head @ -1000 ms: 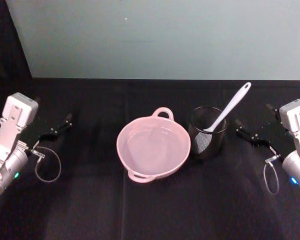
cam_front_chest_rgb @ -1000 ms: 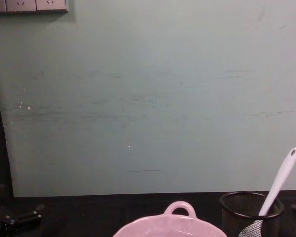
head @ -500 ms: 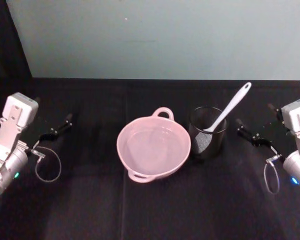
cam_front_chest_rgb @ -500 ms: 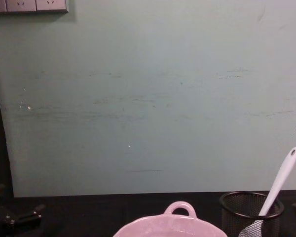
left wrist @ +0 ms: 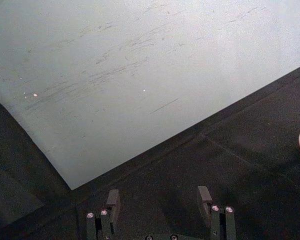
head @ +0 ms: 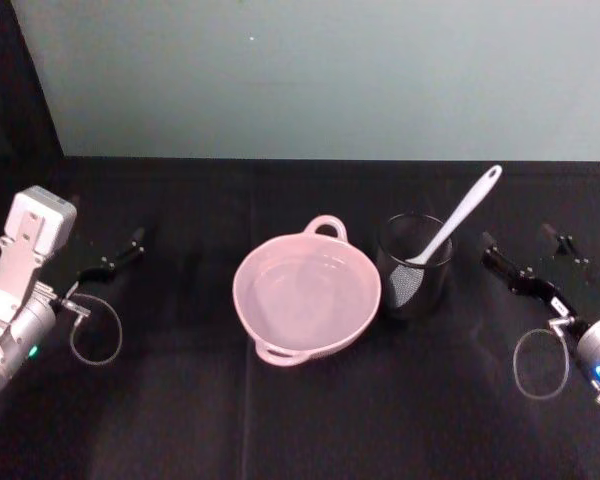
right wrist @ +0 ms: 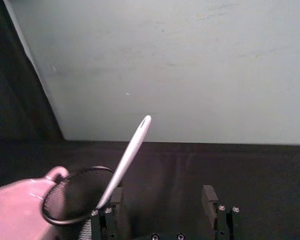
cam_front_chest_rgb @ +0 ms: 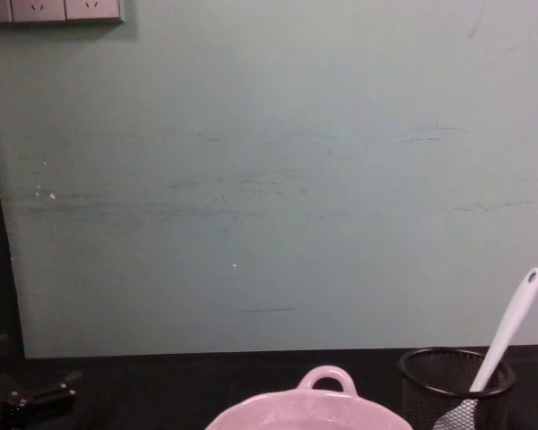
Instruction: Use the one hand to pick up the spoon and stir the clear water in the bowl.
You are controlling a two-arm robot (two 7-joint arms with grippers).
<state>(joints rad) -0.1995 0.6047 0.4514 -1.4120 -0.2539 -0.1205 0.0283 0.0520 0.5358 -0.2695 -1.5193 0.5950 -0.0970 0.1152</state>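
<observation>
Head view shows a big black tabletop with a pale green wall behind it. A wide pink bowl sits in the middle of the tabletop, and it has a small loop handle on its far rim. Clear water lies in the bowl and is hard to see against the pink. A black mesh cup stands just beside the bowl, on the robot's right. The white spoon stands in this cup, with its flat head down inside and its long handle leaning up and out to the right. The right claw is low over the tabletop, near the cup but not touching it, and its two fingers are wide apart and hold nothing. The left claw is far off at the left side, well apart from the bowl, and its fingers are also spread apart and hold nothing.
</observation>
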